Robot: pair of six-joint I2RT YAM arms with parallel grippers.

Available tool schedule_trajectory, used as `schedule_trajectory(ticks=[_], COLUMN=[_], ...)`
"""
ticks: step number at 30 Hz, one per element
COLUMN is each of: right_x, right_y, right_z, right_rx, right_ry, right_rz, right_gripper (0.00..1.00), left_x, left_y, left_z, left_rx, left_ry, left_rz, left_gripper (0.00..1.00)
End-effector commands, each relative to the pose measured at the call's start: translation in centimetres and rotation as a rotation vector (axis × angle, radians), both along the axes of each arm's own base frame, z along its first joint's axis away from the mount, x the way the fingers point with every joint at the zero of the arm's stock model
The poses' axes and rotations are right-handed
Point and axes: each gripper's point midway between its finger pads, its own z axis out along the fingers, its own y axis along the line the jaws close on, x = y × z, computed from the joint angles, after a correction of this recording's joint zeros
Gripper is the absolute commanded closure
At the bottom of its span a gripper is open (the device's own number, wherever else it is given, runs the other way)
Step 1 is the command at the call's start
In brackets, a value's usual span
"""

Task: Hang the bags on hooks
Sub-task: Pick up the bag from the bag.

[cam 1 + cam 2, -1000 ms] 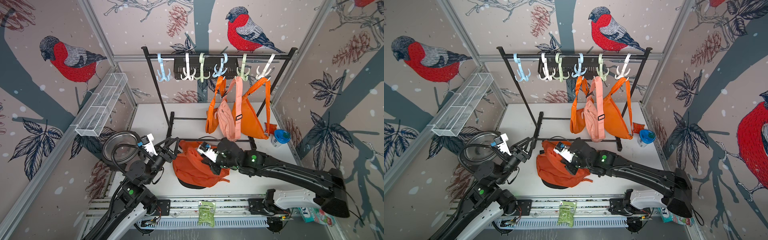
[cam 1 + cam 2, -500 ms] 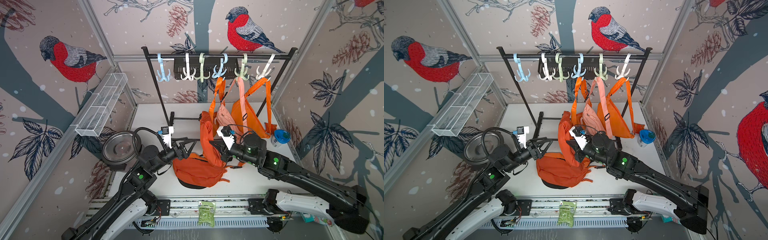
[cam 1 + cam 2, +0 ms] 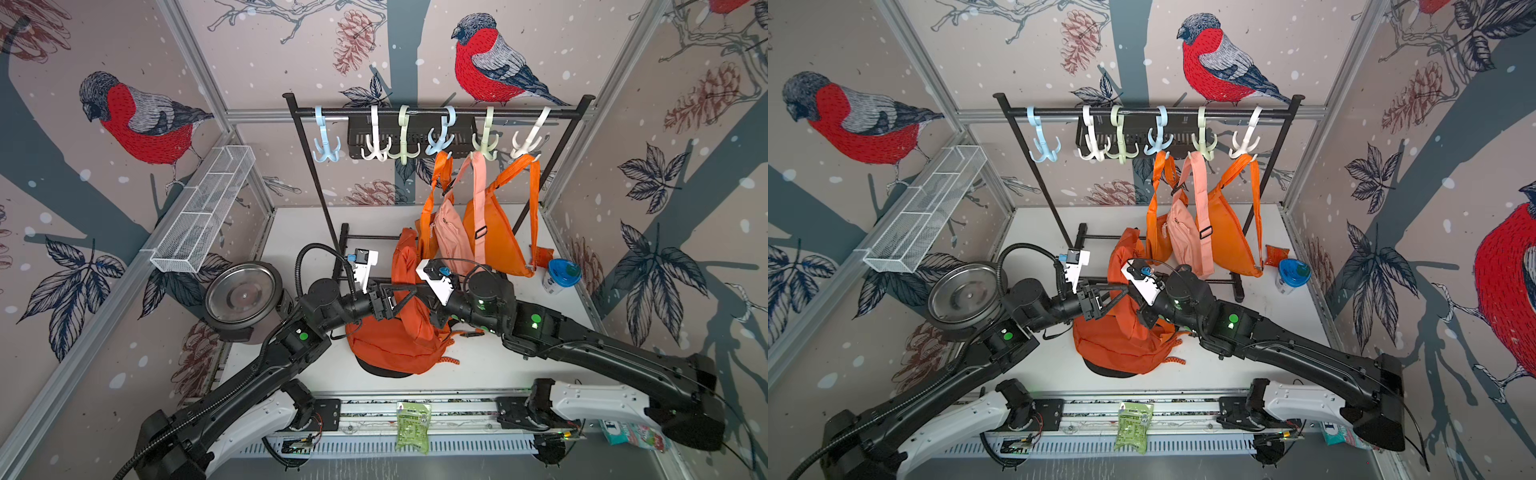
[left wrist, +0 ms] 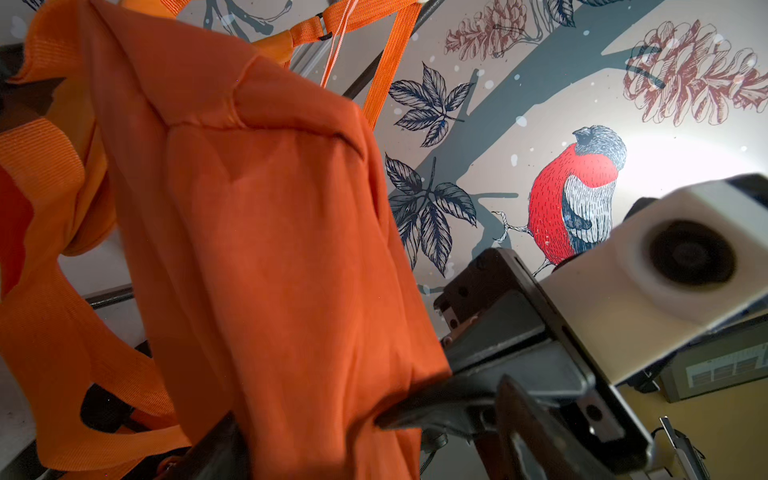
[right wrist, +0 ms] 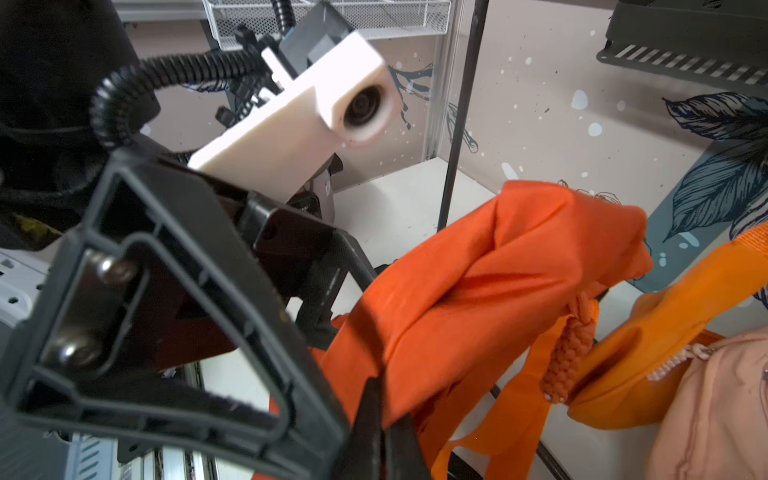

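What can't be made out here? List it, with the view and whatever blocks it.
- Right gripper fingertips: in both top views, hidden under its white wrist camera and the orange fabric backpack.
- What part of it is pinched: right wrist view, bunched folds hide it.
- Black shape under the backpack: top views, mostly covered, unidentifiable.
- Blue-and-white plastic packet: top views, cut off by the right arm's base; print unreadable.

Left arm (image 3: 266,365): reaches forward and inward, wrist roughly level. Left gripper (image 3: 401,296): jaws parted (fold of orange backpack (image 3: 399,345) between them). Right arm (image 3: 582,340): extends inward from opposite side. Right gripper (image 3: 436,318): pinched tight on same backpack.
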Motion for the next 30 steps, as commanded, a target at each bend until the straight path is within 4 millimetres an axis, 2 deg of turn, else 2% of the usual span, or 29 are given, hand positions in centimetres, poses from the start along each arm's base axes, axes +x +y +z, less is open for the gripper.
schedule_trajectory(ticks=[1, 5, 10, 11, 14, 16, 17, 19, 21, 23, 25, 28, 30], right_x=[-1.8, -2.7, -2.5, -2.5, -2.5, -1.8, -1.4, 0.4, 2.8, 5.4, 7.3, 7.8, 7.2], right_y=[1.1, 1.3, 1.2, 1.1, 0.4, -0.7, -1.5, -3.8, -6.3, -8.5, -9.9, -10.0, -9.5], right_z=[0.7, 0.1, 0.0, 0.1, 0.9, 1.7, 2.4, 3.7, 4.0, 3.1, 1.2, -1.5, -2.2], right_rx=[-0.002, -0.03, -0.039, -0.037, -0.014, 0.013, 0.037, 0.11, 0.174, 0.204, 0.197, 0.167, 0.166], right_ry=[-0.046, -0.053, -0.059, -0.06, -0.064, -0.074, -0.079, -0.07, -0.041, 0.014, 0.077, 0.125, 0.131], right_rz=[0.1, 0.134, 0.117, 0.114, 0.095, 0.047, 0.025, -0.058, -0.161, -0.262, -0.315, -0.304, -0.261], right_gripper=[0.98, 0.98, 0.95, 0.91, 0.53, 0.31, 0.26, 0.19, 0.16, 0.15, 0.11, 0.04, 0.0], left_x=[0.6, 1.1, 1.7, 1.7, 1.7, 1.5, 1.5, 1.0, 0.5, -0.2, -0.9, -2.6, -3.8], left_y=[0.2, 0.3, 0.3, 0.4, 0.9, 1.3, 1.4, 1.6, 1.7, 1.8, 1.8, 1.4, 1.2], left_z=[1.3, 1.0, 0.1, 0.1, -0.1, -0.1, -0.2, -0.1, 0.1, 0.8, 1.6, 3.0, 3.8], left_rx=[-0.037, -0.027, 0.021, 0.029, 0.06, 0.076, 0.082, 0.093, 0.108, 0.112, 0.112, 0.099, 0.091], left_ry=[-0.034, -0.026, -0.011, -0.014, -0.046, -0.085, -0.089, -0.115, -0.142, -0.176, -0.219, -0.286, -0.319], left_rz=[0.035, 0.058, 0.086, 0.093, 0.115, 0.125, 0.129, 0.117, 0.098, 0.075, 0.046, -0.041, -0.106], left_gripper=[0.29, 0.47, 0.8, 0.86, 1.0, 1.0, 1.0, 1.0, 1.0, 1.0, 1.0, 1.0, 1.0])
